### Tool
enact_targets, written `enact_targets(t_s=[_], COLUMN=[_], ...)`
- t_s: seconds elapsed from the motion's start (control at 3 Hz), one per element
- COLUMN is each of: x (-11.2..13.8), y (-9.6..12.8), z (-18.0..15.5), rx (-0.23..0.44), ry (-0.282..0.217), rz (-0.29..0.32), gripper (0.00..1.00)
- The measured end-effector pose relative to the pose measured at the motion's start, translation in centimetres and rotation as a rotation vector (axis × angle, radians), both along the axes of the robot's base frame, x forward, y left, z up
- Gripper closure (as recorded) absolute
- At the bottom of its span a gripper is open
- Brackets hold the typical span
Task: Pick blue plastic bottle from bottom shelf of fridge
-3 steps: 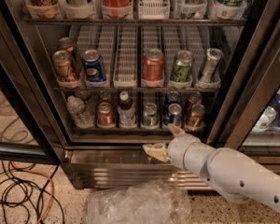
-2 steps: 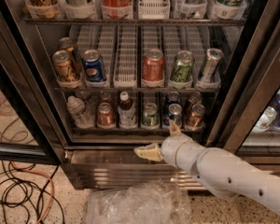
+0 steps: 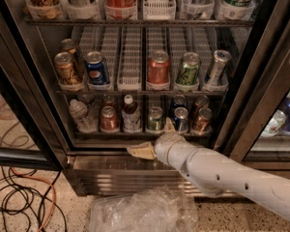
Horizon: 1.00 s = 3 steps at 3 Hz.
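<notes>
While poised with fingers apart just below bottom shelf [image 3: 94, 133], right of blue plastic bottle [image 3: 131, 115] standing between cans [image 3: 108, 119], needed gripper [image 3: 154, 138] raised, shifted left, centred on bottle body.

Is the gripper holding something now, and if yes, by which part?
Nothing is held. The gripper is below the front of the bottom shelf, fingers apart and empty; the blue plastic bottle stands on that shelf, untouched.

My arm [image 3: 241, 182] comes in from lower right, forearm angled up-left, wrist [image 3: 173, 150] low. My gripper [image 3: 154, 138] is just below the front edge of the bottom shelf [image 3: 89, 134], fingers [image 3: 141, 151] spread wide, one pointing left, one up, empty.
</notes>
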State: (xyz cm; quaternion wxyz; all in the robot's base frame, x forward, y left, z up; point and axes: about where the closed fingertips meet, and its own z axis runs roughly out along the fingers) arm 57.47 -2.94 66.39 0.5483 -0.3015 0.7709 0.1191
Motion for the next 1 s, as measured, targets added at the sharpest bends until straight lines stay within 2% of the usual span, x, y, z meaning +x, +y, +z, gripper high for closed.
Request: enact_targets(t_s=[0.33, 0.67, 1.0], x=[0.0, 0.0, 1.3], y=[0.0, 0.9, 4.6], z=[-0.1, -0.5, -1.5], rx=[0.001, 0.009, 0.034], ry=[0.001, 0.007, 0.000], rz=[-0.001, 0.021, 0.105], gripper=[0.18, 0.16, 0.00])
